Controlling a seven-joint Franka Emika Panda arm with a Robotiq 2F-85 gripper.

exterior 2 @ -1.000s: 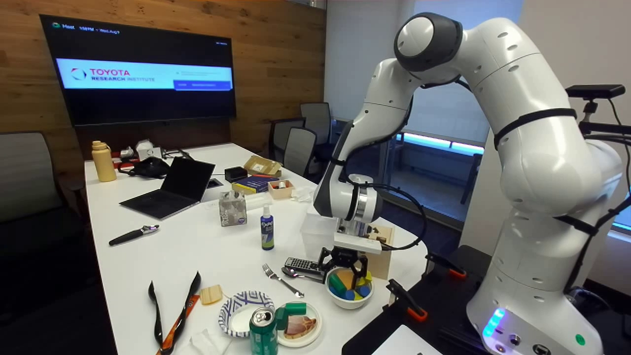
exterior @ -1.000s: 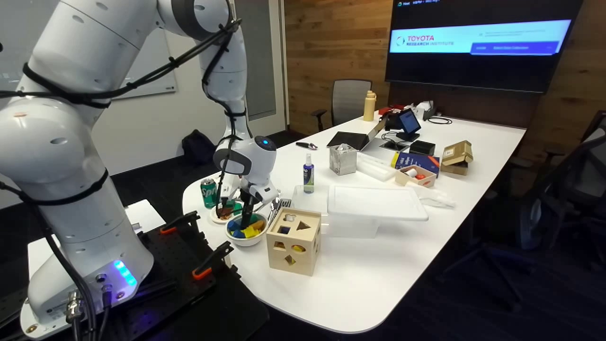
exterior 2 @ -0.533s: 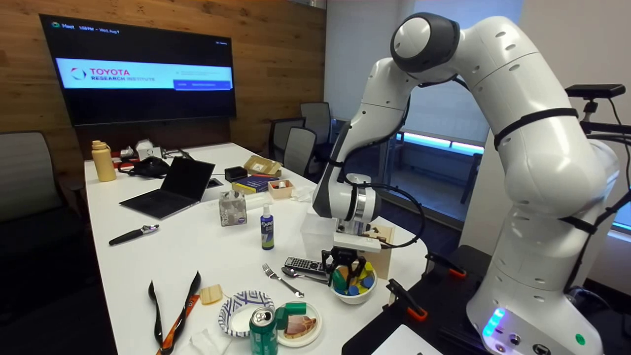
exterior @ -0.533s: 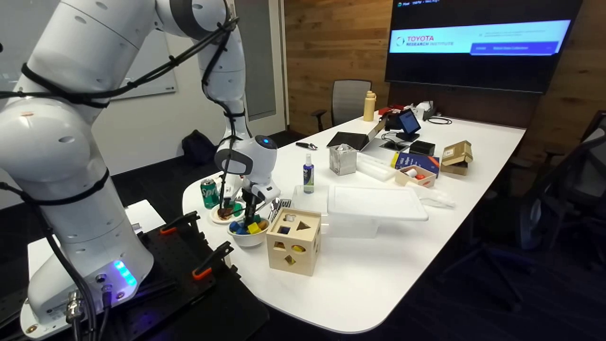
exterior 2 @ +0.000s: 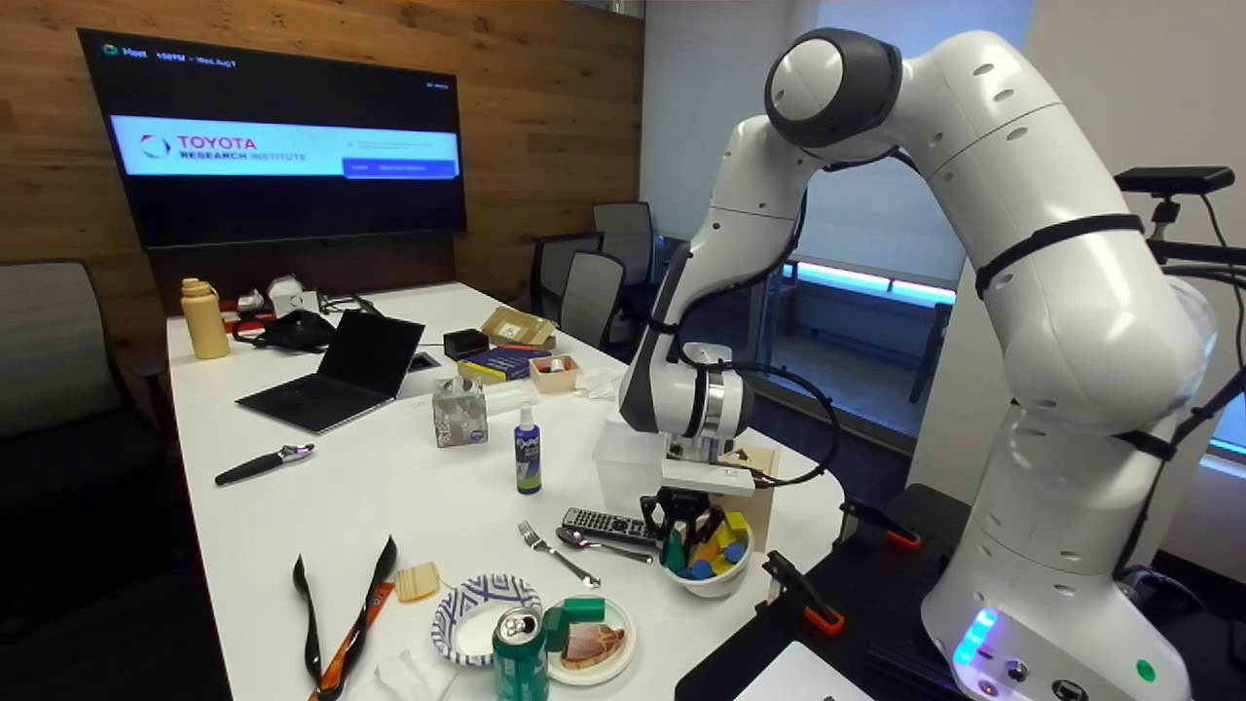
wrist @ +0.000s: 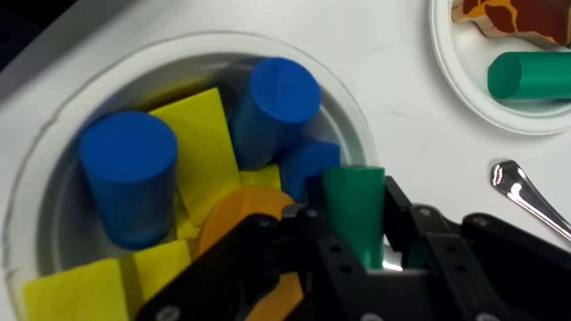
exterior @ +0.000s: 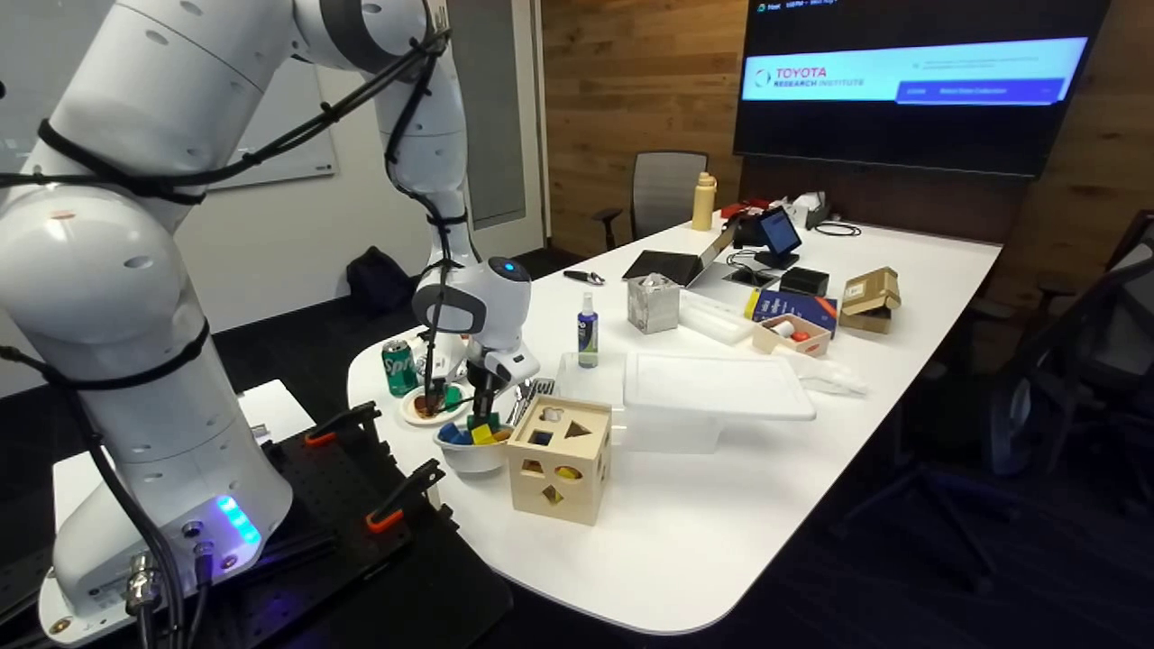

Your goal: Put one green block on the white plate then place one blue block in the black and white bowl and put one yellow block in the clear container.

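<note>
In the wrist view my gripper [wrist: 352,189] has its black fingers against both sides of a green block [wrist: 354,218], at the edge of a white bowl [wrist: 223,42]. Whether this block still touches the bowl I cannot tell. Blue blocks [wrist: 127,151] and yellow blocks [wrist: 198,142] lie in that bowl. The white plate [exterior 2: 628,650] carries a green block [exterior 2: 584,610] and a toy steak. Beside it is the dark-and-white patterned bowl [exterior 2: 456,606], the black and white bowl, partly behind a can. A see-through box, the clear container [exterior: 667,434], stands behind the wooden cube.
The wooden shape-sorter cube [exterior: 559,464] stands right beside the white bowl. A spoon [exterior 2: 608,547], remote [exterior 2: 608,524], fork [exterior 2: 560,555] and green can [exterior 2: 521,657] lie or stand near the gripper. A white lid [exterior: 717,386] rests over the clear container; a spray bottle [exterior 2: 527,453] is farther back.
The jaws have gone from wide apart to closed around the green block. The white bowl has shifted slightly away from the plate, and the gripper now sits over its plate-side edge.
</note>
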